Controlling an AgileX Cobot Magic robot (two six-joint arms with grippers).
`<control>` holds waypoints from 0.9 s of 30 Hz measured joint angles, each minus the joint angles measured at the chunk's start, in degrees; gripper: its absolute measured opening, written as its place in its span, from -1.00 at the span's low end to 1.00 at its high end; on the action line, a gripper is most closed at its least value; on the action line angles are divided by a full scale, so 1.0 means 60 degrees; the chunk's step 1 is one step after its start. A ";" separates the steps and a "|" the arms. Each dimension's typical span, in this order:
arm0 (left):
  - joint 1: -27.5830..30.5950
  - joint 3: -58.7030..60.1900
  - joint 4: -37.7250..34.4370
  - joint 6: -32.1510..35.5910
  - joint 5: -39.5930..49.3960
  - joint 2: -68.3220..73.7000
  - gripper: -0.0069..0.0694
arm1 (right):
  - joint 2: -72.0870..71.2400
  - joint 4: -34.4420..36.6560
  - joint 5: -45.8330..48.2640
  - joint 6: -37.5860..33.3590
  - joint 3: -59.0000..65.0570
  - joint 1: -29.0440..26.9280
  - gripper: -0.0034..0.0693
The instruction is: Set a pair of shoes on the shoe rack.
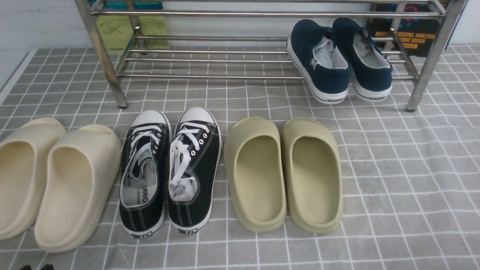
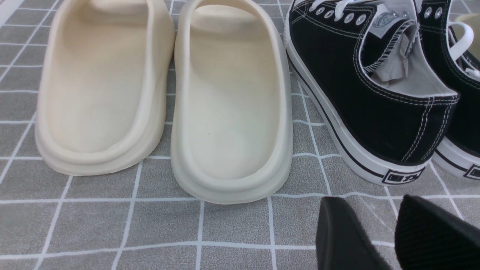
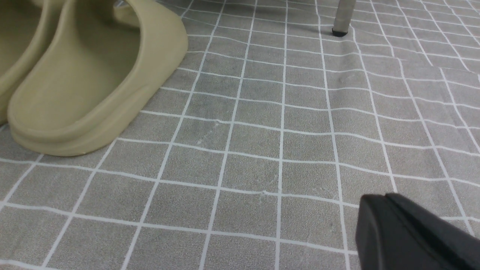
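A grey checked cloth (image 1: 393, 168) covered the floor; the left gripper (image 2: 390, 236) stood apart, the right gripper (image 3: 390, 213) pressed together, empty.

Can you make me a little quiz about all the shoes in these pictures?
1. True or false: the navy slip-on shoes sit on the steel shoe rack.
2. Which pair stands between the cream slides and the olive slides? A) black lace-up sneakers B) red boots C) pink sandals
3. Fill in: the right gripper is ____, holding nothing, while the left gripper is open.

Key: 1 true; 2 A; 3 shut
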 joint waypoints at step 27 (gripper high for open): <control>0.0000 0.0000 0.0000 0.0000 0.0000 0.0000 -0.19 | 0.0000 0.0029 0.0000 0.0000 0.0000 0.0000 -0.85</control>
